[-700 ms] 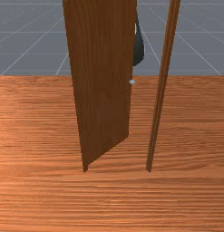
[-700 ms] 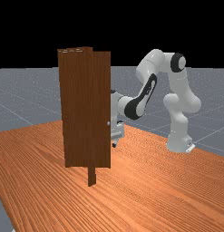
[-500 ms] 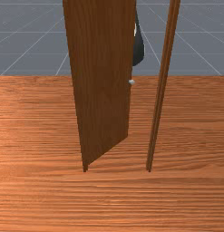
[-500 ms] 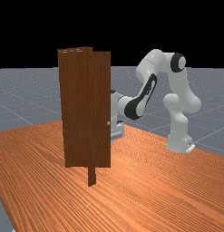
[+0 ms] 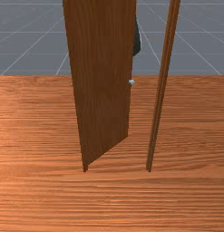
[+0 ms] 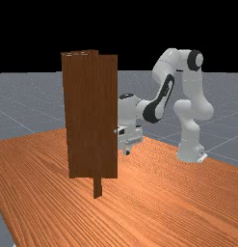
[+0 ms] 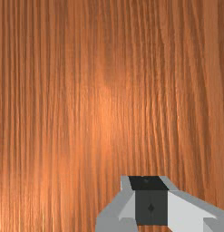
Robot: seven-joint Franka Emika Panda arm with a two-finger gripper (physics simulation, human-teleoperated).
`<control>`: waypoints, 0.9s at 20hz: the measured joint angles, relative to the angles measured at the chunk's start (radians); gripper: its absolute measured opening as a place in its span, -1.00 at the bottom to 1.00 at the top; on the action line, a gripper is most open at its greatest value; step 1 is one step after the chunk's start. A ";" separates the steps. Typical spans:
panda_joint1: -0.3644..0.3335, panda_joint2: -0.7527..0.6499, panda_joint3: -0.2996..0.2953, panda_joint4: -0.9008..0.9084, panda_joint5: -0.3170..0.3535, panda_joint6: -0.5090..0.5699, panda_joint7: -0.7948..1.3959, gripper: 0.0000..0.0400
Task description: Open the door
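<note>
Beside the door's free edge in the far view is my gripper (image 6: 126,151), low over the table and partly hidden by the panel. Its fingers meet at the wrist view's bottom edge, so the gripper (image 7: 151,201) is shut with nothing between them. The brown door (image 5: 102,86) stands swung at a wide angle, its free edge toward the arm; the far view shows the tall door panel (image 6: 108,111) too. A small pale knob (image 5: 131,82) sits at its free edge, and the knob (image 6: 115,131) appears near my hand. Contact between them cannot be told.
A thin frame post (image 5: 159,95) rises right of the door in the front view. Another post's foot (image 6: 97,188) shows below the panel in the far view. Wood-grained table (image 7: 104,104) lies under my hand.
My arm and hand have drawn back toward the far view's right, away from the door. The dark arm part behind the door has risen in the front view. The door looks nearly unchanged.
</note>
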 joint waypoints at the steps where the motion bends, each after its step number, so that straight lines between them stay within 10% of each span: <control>1: 0.014 -0.032 -0.013 -0.046 -0.064 0.020 0.057 -1.00; 6: 0.034 -0.065 -0.023 -0.057 -0.095 -0.009 0.277 -1.00; 11: 0.252 0.024 0.072 0.079 -0.090 -0.082 1.031 -1.00; 18: 0.331 0.123 0.158 0.226 -0.142 -0.124 0.745 -1.00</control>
